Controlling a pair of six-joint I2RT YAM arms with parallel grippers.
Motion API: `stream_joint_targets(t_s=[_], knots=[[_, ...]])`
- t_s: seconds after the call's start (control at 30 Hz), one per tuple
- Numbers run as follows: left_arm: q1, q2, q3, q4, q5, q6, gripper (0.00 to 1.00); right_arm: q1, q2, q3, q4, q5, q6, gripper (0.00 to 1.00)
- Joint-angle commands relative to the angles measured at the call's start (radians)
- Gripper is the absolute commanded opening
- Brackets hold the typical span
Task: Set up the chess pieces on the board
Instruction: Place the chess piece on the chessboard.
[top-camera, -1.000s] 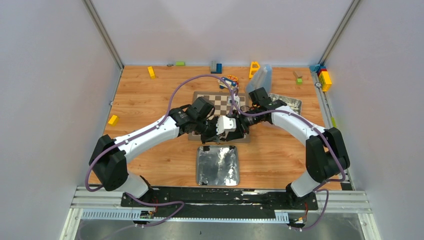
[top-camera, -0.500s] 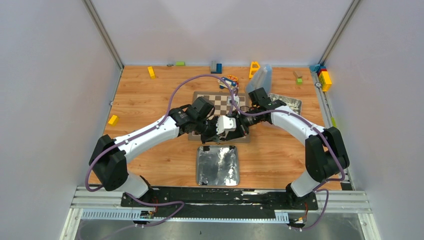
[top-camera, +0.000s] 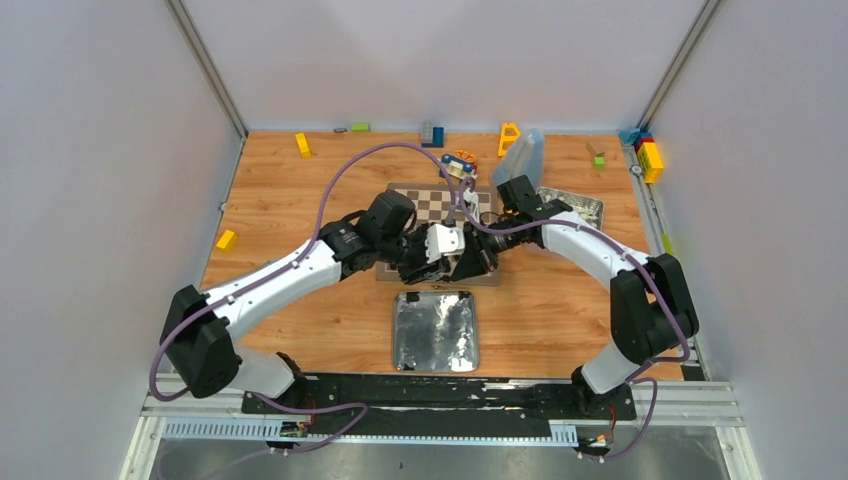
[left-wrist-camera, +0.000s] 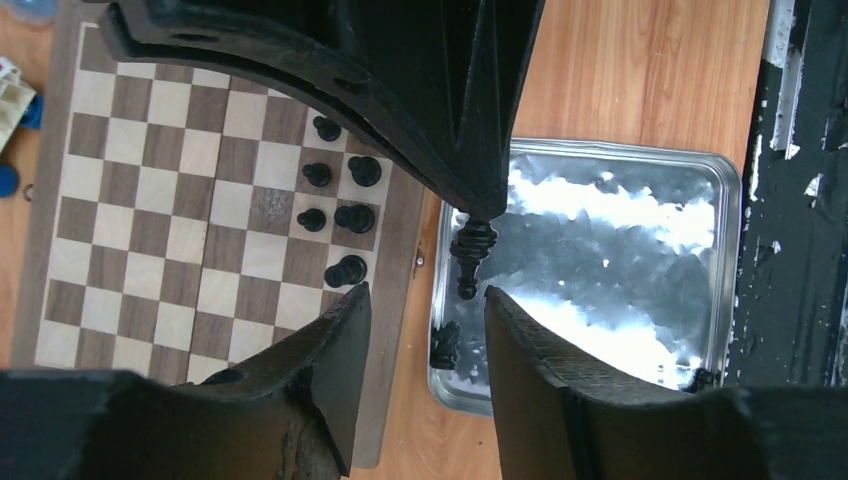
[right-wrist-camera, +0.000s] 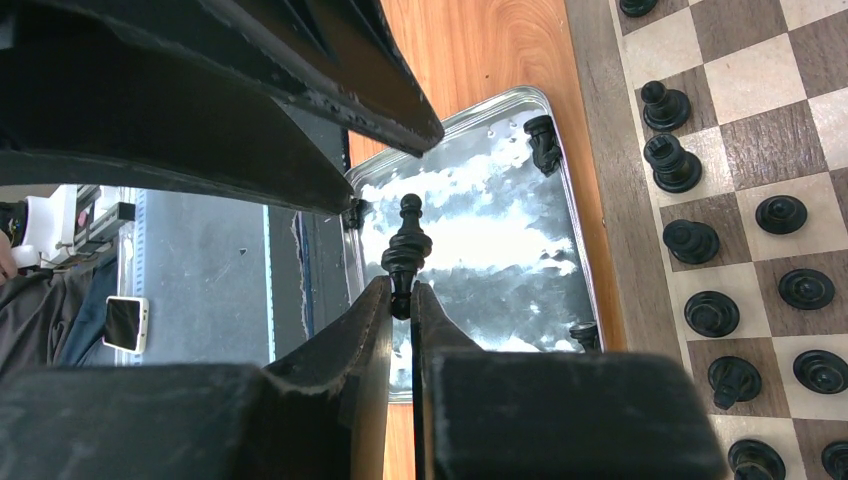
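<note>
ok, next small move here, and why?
Probably pull the left gripper clear: its fingers stand open, off the black turned chess piece, while the right gripper is shut on its base. That frees the right to carry it to the brown-and-cream checked wooden board.

The chess pieces (left-wrist-camera: 352, 215) look smooth, the board (left-wrist-camera: 150, 230) matt wood, the tray (left-wrist-camera: 640, 230) shiny metal.

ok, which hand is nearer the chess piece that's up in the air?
Right. The right hand is shut on one end of the chess piece; the left hand is open just off its free end, not touching.
</note>
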Motion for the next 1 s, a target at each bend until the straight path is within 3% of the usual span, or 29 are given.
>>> stream_joint_targets(t_s=[0.0,0.33,0.53,0.63,0.8,0.97], knots=[[0.012,-0.058,-0.020,0.060,0.011,-0.005,0.55,-0.003,-0.031,0.012,0.016,-0.029,-0.005,0.00],[0.101,-0.119,-0.072,0.082,0.140,-0.023,0.70,-0.078,-0.043,0.032,0.016,-0.052,0.016,0.00],[0.164,-0.125,-0.077,0.131,0.196,-0.050,0.72,-0.109,-0.053,0.064,0.016,-0.068,0.026,0.00],[0.237,-0.108,-0.066,0.173,0.307,-0.107,0.72,-0.130,-0.055,0.091,0.018,-0.103,0.054,0.00],[0.316,-0.085,-0.099,0.353,0.562,-0.211,0.70,-0.162,-0.049,0.135,0.028,-0.169,0.106,0.00],[0.321,-0.072,-0.169,0.590,0.663,-0.266,0.66,-0.172,-0.035,0.166,0.040,-0.219,0.146,0.00]])
